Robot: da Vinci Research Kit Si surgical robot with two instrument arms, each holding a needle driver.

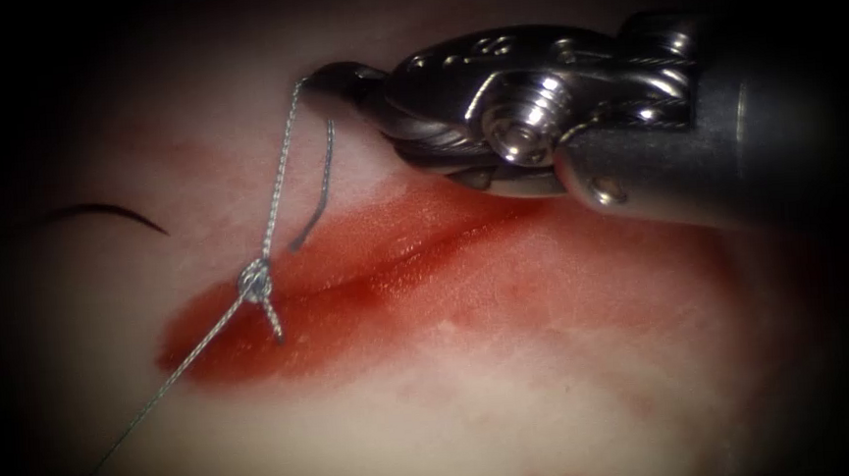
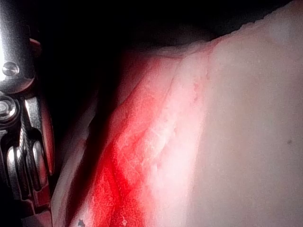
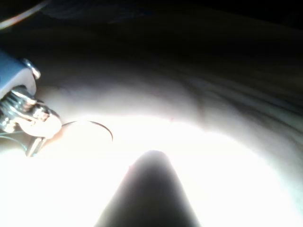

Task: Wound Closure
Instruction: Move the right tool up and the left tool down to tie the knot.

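The right tool (image 1: 328,79) reaches in from the right, above the cut (image 1: 416,258), with its jaws shut on the thread (image 1: 278,178). That thread runs taut down to a knot (image 1: 255,278) at the cut's left end. A short tail (image 1: 273,321) hangs below the knot, and a long strand (image 1: 167,377) leads off to the lower left. The curved needle (image 1: 113,210) lies free on the tissue (image 1: 514,409) left of the cut, held by neither tool; the right wrist view shows the needle (image 3: 102,126) near the right tool (image 3: 26,118). The left tool's wrist (image 2: 21,123) sits beside the tissue (image 2: 246,132).
Red fluid (image 1: 467,285) stains the tissue along and around the cut. A short, dark length of thread shows just right of the taut strand. Red fluid (image 2: 123,179) also marks the tissue in the left wrist view.
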